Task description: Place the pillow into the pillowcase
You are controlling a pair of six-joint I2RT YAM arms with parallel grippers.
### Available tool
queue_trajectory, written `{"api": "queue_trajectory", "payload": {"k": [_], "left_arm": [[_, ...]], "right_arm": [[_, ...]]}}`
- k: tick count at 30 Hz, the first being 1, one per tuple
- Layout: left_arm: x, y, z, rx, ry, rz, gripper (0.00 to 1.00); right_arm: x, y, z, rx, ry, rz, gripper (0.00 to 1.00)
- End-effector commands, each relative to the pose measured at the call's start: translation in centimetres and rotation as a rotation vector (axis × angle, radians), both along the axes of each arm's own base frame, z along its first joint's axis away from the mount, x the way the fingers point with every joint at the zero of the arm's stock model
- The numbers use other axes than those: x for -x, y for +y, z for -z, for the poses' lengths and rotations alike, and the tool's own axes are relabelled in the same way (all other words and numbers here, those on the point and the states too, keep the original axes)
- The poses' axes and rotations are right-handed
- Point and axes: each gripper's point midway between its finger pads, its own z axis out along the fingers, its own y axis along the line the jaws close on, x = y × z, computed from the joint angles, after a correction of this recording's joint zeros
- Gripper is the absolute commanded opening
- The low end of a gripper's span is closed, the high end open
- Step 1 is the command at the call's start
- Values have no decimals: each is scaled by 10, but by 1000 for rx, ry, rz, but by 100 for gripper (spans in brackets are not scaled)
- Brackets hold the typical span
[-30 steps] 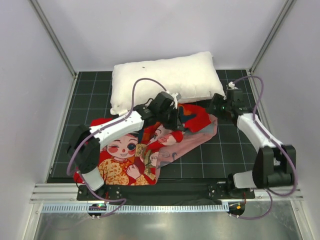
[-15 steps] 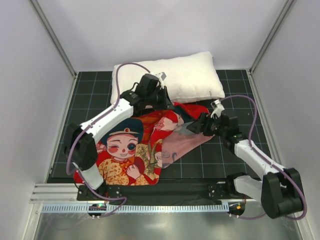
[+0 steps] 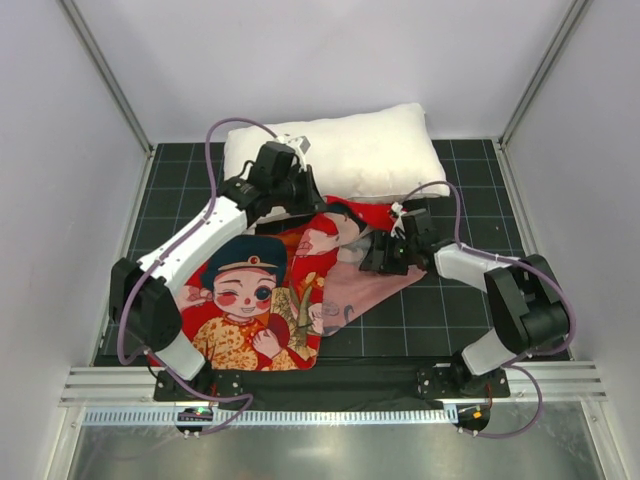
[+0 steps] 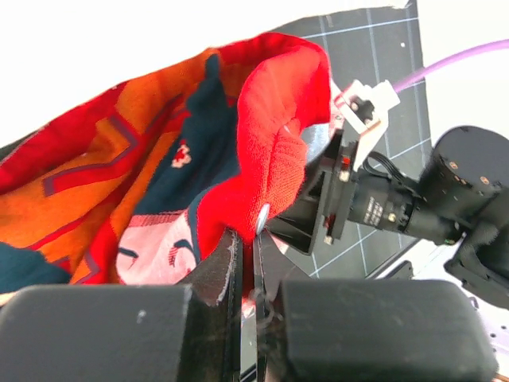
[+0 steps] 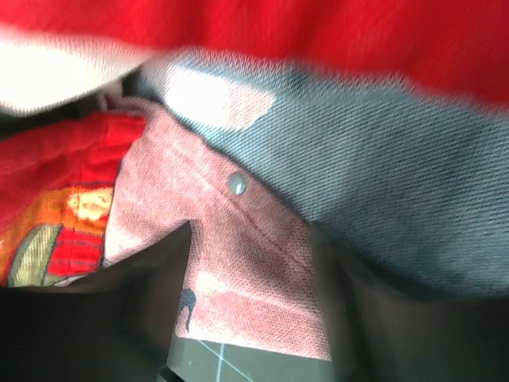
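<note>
The white pillow [image 3: 340,150] lies along the back of the mat. In front of it the red cartoon-print pillowcase [image 3: 250,300] is spread out, its far right corner folded over to show the pale pink reverse [image 3: 355,290]. My left gripper [image 3: 312,203] is shut on the pillowcase's red edge [image 4: 270,143] and holds it up next to the pillow [image 4: 119,32]. My right gripper [image 3: 372,256] points left at the lifted opening. It is open, and its fingers [image 5: 127,318] straddle a pink layer [image 5: 254,263] that carries a metal snap [image 5: 237,185].
Both arms work over a black gridded mat [image 3: 460,310] enclosed by white walls. A metal rail [image 3: 330,385] runs along the near edge. In the left wrist view the right wrist's camera [image 4: 382,211] sits close beside the lifted fabric.
My left gripper has carried the red edge back and to the left, toward the pillow. My right arm has swung from the right of the pillow down and left to the opening, jaws slightly narrower.
</note>
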Motion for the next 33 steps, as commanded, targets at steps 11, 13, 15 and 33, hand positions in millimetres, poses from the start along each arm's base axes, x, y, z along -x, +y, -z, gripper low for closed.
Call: {"api": "queue_trajectory", "payload": {"k": [11, 13, 15, 33], "left_arm": [[2, -1, 2, 4, -9, 21, 0], [2, -2, 2, 8, -11, 26, 0], [1, -1, 1, 8, -13, 24, 0], [-64, 52, 24, -132, -95, -201, 0]], "right_arm": [[68, -9, -44, -66, -78, -31, 4], [78, -14, -43, -63, -63, -26, 4], [79, -14, -47, -73, -87, -23, 22], [-22, 99, -106, -231, -671, -347, 90]]}}
